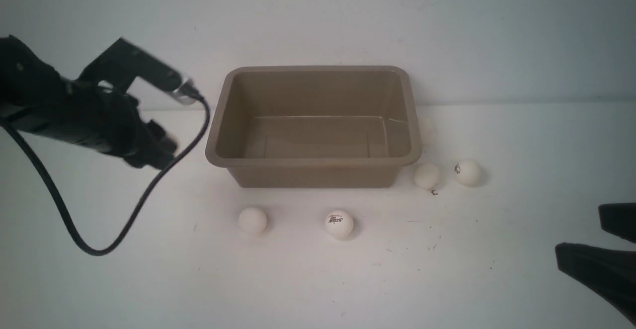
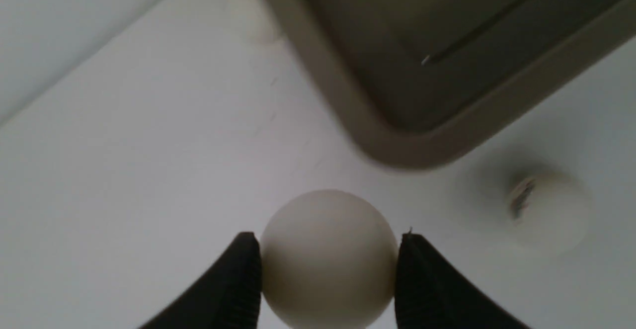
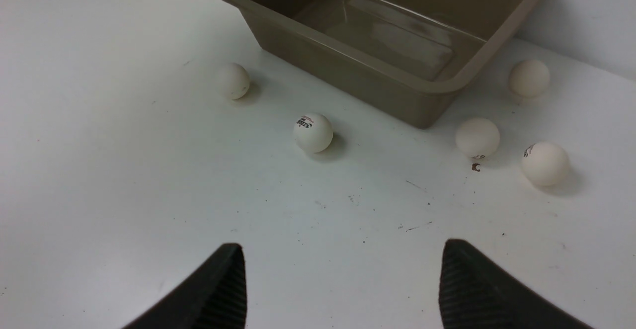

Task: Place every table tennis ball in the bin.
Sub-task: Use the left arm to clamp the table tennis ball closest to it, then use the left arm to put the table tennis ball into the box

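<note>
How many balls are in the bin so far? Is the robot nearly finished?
Not nearly. The bin is empty, so nothing is done yet. The left gripper is shut on one ball, beside the bin. Six balls wait on the table: two in front of the bin, three by its right end, one by its left end. The right gripper is open, empty.

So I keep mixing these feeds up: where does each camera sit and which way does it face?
Front view: between the arms, looking forward at the bin on the table; left arm at left, right gripper lower right.
Left wrist view: on that wrist, looking past the left gripper, shut on a plain ball, towards a bin corner.
Right wrist view: on that wrist, looking over the open right gripper at bin and loose balls.
Shared: front and right wrist views both show the logo ball.
</note>
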Robot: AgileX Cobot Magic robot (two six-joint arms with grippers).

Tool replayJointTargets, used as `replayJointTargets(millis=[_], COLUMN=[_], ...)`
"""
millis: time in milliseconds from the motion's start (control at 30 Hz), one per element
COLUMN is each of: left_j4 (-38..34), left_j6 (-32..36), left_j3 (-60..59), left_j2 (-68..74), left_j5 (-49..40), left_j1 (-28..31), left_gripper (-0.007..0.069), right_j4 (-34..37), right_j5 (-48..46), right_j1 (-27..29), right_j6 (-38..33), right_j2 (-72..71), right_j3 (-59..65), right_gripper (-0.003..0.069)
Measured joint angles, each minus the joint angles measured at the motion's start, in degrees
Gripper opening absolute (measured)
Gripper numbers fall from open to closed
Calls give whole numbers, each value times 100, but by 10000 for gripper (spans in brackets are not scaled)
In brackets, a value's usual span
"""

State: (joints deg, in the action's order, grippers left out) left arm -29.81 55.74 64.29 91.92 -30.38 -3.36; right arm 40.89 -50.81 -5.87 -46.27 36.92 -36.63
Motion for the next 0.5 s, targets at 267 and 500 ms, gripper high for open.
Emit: replayJointTargets(millis=[267, 500], left_j4=[-2376, -2780], left_j6=[1758, 2071], left_j3=[752, 1578], left_j2=[652, 1584], left_j5=[32, -593], left_j1=[-414, -414], left_gripper=[310, 310], right_j4=[5, 5], right_j5=[-80, -126], right_j1=[0, 0], right_j6=[0, 0], right_j2=[0, 0], right_j3=[0, 0], right_gripper=[472, 472])
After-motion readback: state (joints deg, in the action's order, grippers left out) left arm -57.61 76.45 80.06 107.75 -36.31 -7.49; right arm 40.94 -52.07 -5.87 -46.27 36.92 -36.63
